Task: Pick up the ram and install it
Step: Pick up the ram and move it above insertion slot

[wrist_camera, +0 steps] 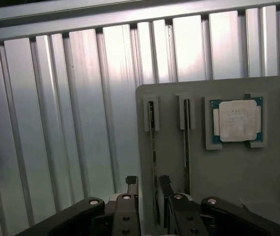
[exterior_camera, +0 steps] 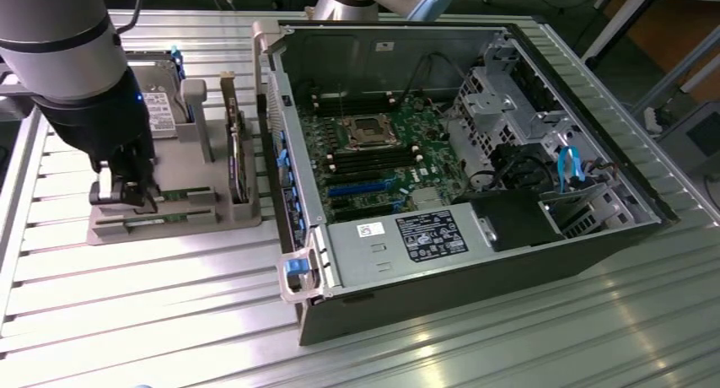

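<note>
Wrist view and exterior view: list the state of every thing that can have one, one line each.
gripper: open, fingers on either side of the ram.
ram: on edge in a slot of the holder, not lifted.
second stick: on edge in the neighbouring slot.
processor chip: flat in its pocket.
computer case: on its side, panel off, open.

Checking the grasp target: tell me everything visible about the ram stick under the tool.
The ram is a long, thin, dark board seen edge-on, standing on its long edge in the slot nearest the edge of the grey holder. A second stick stands in the parallel slot beside it. The tool straddles one end, one finger on each side with a gap showing; it is not lifted.
</note>
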Controlling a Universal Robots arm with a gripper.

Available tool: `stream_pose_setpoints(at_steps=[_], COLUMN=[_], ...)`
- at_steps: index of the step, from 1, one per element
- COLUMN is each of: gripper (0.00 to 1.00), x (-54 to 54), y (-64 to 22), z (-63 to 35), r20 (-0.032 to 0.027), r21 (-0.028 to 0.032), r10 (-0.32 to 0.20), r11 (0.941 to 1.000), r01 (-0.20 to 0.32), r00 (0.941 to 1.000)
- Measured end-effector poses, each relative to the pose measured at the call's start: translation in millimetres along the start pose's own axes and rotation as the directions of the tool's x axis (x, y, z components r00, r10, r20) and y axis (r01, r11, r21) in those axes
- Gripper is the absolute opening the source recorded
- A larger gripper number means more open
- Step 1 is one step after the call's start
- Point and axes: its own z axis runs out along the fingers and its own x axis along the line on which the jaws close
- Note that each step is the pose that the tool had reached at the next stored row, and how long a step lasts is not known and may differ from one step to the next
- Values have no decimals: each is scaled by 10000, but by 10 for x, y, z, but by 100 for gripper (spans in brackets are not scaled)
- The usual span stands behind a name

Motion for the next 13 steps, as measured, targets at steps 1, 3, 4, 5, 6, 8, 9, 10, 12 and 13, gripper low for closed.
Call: stream_pose_setpoints(at_steps=[1,3,4,5,6,8,9,10,12,13], gripper=[29,29,29,29,29,29,29,29,29,29], x=[-3,-8,-15,-30,-41,-63,-67,-69,-72,-74], y=[-8,-20,-22,-20,-18,-14,-13,-12,-11,-10], z=[38,89,124,147,162,204,223,239,276,293], r20=[0,0,-1,-1,-1,-1,-1,-1,-1,-1], r21=[1,0,0,0,1,1,0,1,0,0], r10=[-1,-1,-1,-1,0,-1,-1,-1,-1,-1], r11=[10000,10000,10000,10000,10000,10000,10000,10000,10000,10000], r01=[1,1,1,1,0,1,1,1,1,1], r00=[10000,10000,10000,10000,10000,10000,10000,10000,10000,10000])
